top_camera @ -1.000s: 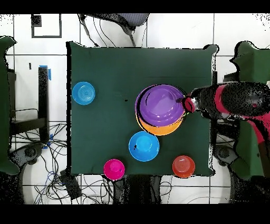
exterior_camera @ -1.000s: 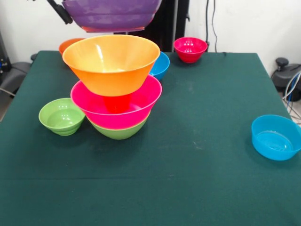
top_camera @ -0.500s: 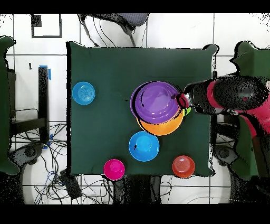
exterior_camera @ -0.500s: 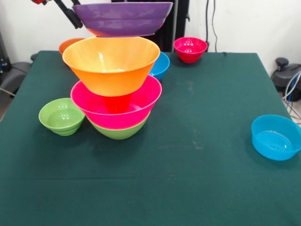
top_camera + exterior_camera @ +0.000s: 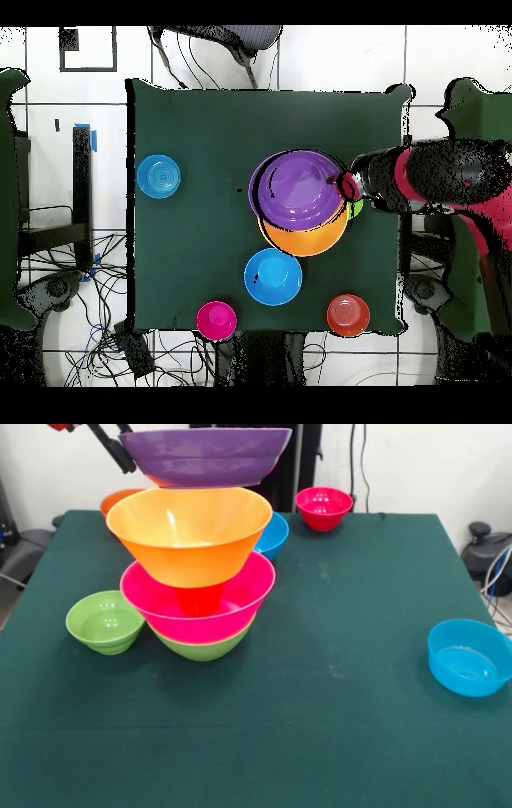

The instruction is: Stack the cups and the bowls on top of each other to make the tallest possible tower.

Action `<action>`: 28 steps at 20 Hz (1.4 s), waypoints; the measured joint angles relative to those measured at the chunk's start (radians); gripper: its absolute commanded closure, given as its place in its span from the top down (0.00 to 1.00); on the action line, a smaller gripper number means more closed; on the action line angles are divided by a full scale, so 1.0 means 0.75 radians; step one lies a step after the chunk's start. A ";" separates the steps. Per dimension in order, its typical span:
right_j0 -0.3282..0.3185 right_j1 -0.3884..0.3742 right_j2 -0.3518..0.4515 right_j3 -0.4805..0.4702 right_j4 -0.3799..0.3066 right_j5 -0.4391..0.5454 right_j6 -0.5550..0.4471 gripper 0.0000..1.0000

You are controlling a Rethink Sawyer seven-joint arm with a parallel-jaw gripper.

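The tower stands left of centre: a medium green bowl (image 5: 204, 646) lowest, a large pink bowl (image 5: 200, 602) in it, the orange cup (image 5: 198, 598) upside down inside the pink bowl, and a large orange bowl (image 5: 190, 532) on the cup. My gripper (image 5: 122, 456) is shut on the rim of a purple bowl (image 5: 204, 456) and holds it level just above the orange bowl. In the overhead view the gripper (image 5: 346, 187) grips the purple bowl (image 5: 297, 188) at its right rim, and the bowl covers most of the orange bowl (image 5: 312, 238).
A small green bowl (image 5: 106, 621) sits beside the tower. A blue bowl (image 5: 272, 534), a small red bowl (image 5: 323, 508) and a small orange bowl (image 5: 117, 500) stand at the far edge. Another blue bowl (image 5: 469, 657) is near the right edge.
The purple bowl was tilted a second ago; it has levelled out and shifted a little over the orange bowl. It has barely moved in the last half second.
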 measured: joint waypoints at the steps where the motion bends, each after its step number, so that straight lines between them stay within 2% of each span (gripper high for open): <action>1: 0.005 0.002 -0.003 -0.018 0.001 0.016 0.000 0.00; 14: 0.071 0.045 -0.044 -0.238 0.005 0.186 0.000 0.00; 22: 0.148 0.111 -0.081 -0.357 0.005 0.197 0.000 0.00; 28: 0.199 0.153 -0.108 -0.389 0.005 0.197 0.000 0.00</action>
